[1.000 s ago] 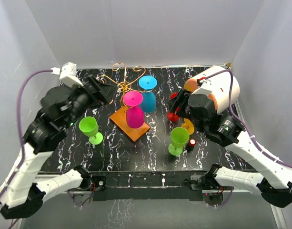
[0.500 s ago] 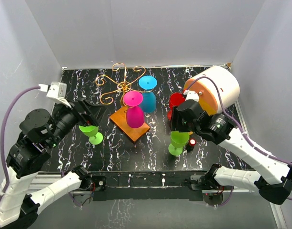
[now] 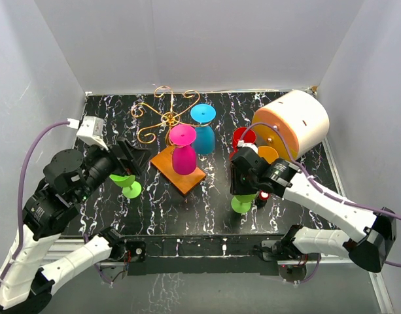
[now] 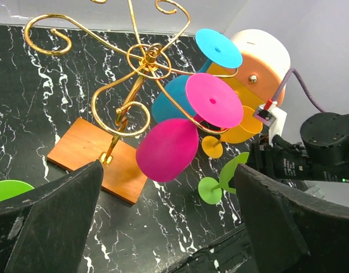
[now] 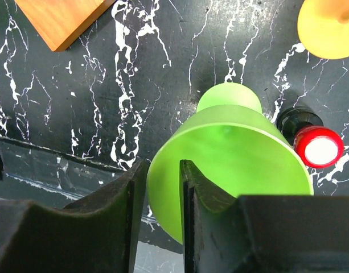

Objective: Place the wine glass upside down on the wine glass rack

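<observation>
The wine glass rack (image 3: 166, 118) is gold wire with scroll arms on an orange-brown base (image 3: 180, 175). A magenta glass (image 3: 184, 154) and a blue glass (image 3: 203, 131) hang on it upside down. My right gripper (image 3: 243, 185) is at a green wine glass (image 3: 242, 199) that stands upright at front right. In the right wrist view one finger (image 5: 126, 210) is outside the glass (image 5: 237, 159) and the other inside, closing on its wall at the rim. My left gripper (image 3: 131, 160) is open and empty, above a second green glass (image 3: 125, 178). It faces the rack (image 4: 146, 57).
A red glass (image 3: 243, 139) and a yellow glass (image 3: 267, 154) stand behind my right gripper. A large white and orange drum (image 3: 292, 121) lies at the back right. A small black object with a red cap (image 3: 262, 196) sits beside the right green glass. White walls surround the table.
My right gripper has moved from beside the red glass forward and down onto the right green glass. My left arm has pulled back from the rack to over the left green glass.
</observation>
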You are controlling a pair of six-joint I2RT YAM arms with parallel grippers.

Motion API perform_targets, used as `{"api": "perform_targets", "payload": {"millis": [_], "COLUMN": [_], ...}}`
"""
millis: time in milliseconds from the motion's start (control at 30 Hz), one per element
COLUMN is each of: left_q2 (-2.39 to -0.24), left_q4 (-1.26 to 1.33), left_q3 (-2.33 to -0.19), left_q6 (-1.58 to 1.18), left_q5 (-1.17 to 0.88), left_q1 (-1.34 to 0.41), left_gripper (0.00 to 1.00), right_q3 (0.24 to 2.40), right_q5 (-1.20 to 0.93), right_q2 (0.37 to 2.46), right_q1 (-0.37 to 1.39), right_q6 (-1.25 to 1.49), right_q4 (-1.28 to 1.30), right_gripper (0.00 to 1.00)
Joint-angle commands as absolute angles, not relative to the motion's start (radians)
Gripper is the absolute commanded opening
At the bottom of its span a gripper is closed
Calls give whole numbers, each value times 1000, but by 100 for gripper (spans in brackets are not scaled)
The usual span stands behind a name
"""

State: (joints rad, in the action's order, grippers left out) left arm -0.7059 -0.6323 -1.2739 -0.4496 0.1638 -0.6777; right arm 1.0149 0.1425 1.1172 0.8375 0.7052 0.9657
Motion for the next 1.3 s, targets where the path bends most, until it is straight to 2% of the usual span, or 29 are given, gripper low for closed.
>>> {"api": "perform_targets", "payload": {"millis": [0,200,300,600,867,1267], "left_q2": [-682,-645,-635,-604,-618,-745], "left_q4": [-617,-629,-624,-499,-314,5], "left_q3": [-1255,-1218,-1206,-1159,-1127,-1128], "left_q6": [-432,-423,-426,-430,-485,-653], "left_q5": [127,160,156,12,-159,-342], "left_q1": [-678,-678,-678,-678,-678,-678], "left_gripper": [98,97,97,97,97,97], "right_q3": [1032,1046,1046,1058,1099,1120], "right_q5": [167,187,173,103,373,496], "right_q2": [1140,1129,1111,981,745,559], "right_q1": [837,837,838,837,837,838], "right_q6": [676,662,647,539,572,486], "right_q4": [920,917,903,823,722,276], "right_gripper": [25,14,0,0,0,0]}}
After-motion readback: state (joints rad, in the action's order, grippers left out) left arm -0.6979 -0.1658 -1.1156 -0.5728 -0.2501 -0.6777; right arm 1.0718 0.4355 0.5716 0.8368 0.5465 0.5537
